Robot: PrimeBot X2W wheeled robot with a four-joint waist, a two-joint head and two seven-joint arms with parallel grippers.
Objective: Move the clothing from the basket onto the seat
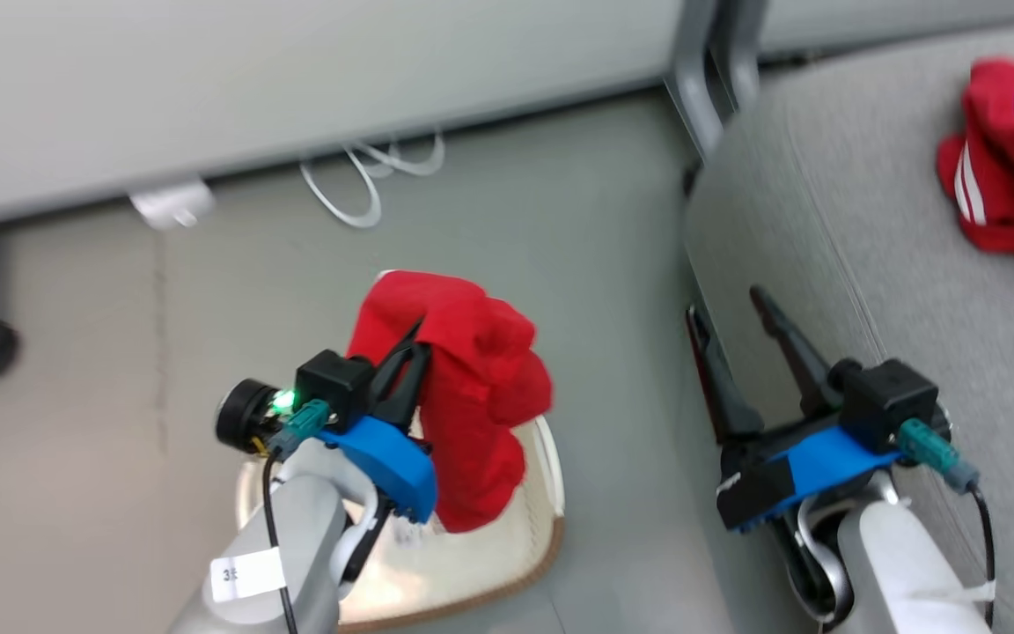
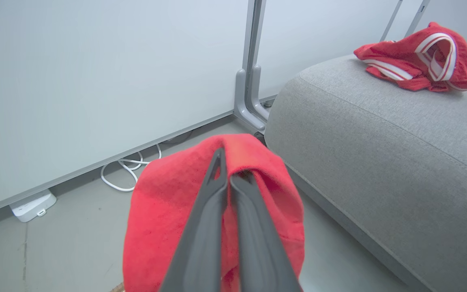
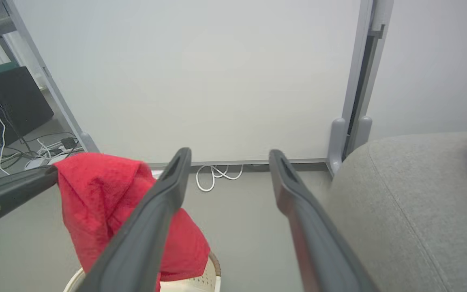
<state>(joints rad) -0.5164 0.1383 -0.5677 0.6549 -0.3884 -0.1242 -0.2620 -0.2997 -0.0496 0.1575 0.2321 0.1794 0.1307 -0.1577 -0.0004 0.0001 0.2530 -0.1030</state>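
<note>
A plain red garment (image 1: pixel 472 396) hangs from my left gripper (image 1: pixel 415 339), which is shut on it above the cream basket (image 1: pixel 507 563). In the left wrist view the closed fingers (image 2: pixel 213 227) pinch the red cloth (image 2: pixel 164 211), which drapes down both sides. A second red garment with white stripes (image 1: pixel 1013 167) lies on the grey seat (image 1: pixel 894 264), also seen as striped garment (image 2: pixel 420 56) on the seat (image 2: pixel 379 134). My right gripper (image 1: pixel 723 304) stands open beside the seat's edge, nothing between its fingers. The right wrist view shows the held garment (image 3: pixel 95 190) over the basket (image 3: pixel 193 280).
A pale partition wall (image 1: pixel 296 70) runs along the back with a grey post (image 1: pixel 709 79) at the seat's corner. White cables (image 1: pixel 366 176) and a small white box (image 1: pixel 172 204) lie on the floor by the wall. Open grey floor lies between basket and seat.
</note>
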